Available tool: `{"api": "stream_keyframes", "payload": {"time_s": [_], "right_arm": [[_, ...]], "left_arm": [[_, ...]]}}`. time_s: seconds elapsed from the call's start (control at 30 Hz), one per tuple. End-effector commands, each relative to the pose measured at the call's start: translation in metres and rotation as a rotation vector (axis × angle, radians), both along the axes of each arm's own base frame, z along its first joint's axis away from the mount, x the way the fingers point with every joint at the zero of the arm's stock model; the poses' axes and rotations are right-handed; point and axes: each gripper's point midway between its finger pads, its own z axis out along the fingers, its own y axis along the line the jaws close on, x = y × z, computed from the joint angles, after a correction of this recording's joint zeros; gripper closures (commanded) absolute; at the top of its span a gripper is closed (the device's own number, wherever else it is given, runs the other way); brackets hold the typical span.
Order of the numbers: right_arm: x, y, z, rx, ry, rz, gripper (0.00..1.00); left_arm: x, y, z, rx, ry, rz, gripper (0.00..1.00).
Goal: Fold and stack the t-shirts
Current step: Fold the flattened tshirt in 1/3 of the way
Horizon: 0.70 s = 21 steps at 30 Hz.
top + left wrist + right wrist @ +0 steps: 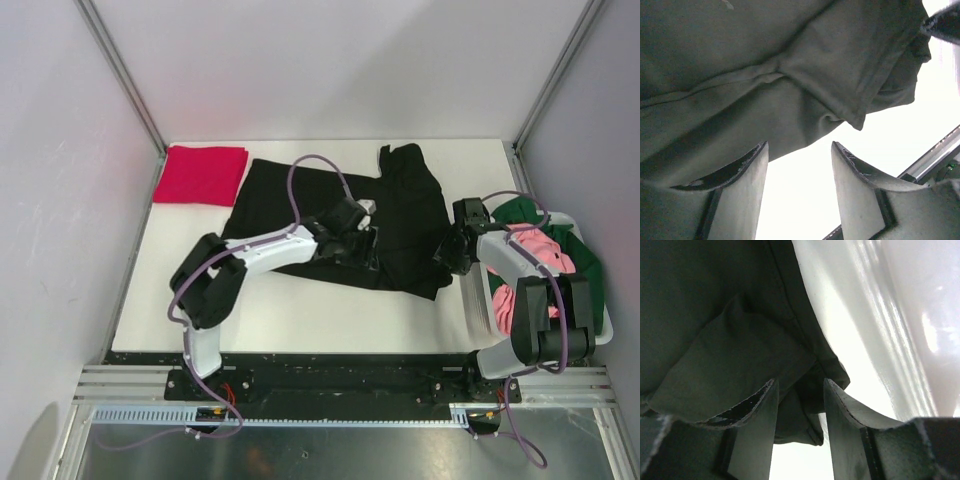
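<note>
Spread across the middle of the table (300,320), reaching toward the far edge: the black t-shirt (405,215), rumpled and partly doubled over on its right side.

Over its near middle, the left gripper (358,232), jaws well apart in the left wrist view (799,192). Nothing between the fingers (745,195); bare table in the gap, dark cloth (765,90) bunched just beyond the tips.

At the shirt's right edge, the right gripper (452,248), jaws parted more narrowly (799,427). A fold of the black cloth (730,365) beyond the gap, not pinched; contact unclear.

At the far left corner, the crimson t-shirt (200,175), folded flat.

Right of the table, a white basket (603,315) holding the pink t-shirt (545,250) and the dark green t-shirt (520,212).
</note>
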Motion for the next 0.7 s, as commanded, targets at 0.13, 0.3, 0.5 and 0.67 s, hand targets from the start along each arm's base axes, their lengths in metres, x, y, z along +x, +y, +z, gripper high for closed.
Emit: {"api": "stream_keyframes", "payload": {"time_s": [0.13,0.3,0.5,0.67], "right_arm": [[0.010,-0.014,-0.001,-0.040,-0.032,-0.030,0.55],[0.012,-0.015,-0.007,-0.042,-0.024,-0.028,0.56],[0.015,-0.015,-0.013,-0.039,-0.016,-0.024,0.61],[0.017,-0.014,-0.016,-0.035,-0.015,-0.023,0.66]], "left_arm": [[-0.018,-0.056,0.008,-0.060,-0.004,-0.140,0.44],[-0.027,-0.069,-0.002,-0.057,0.023,-0.161,0.45],[-0.034,-0.078,-0.008,-0.055,0.035,-0.181,0.47],[-0.036,-0.082,-0.013,-0.054,0.046,-0.186,0.48]]}}
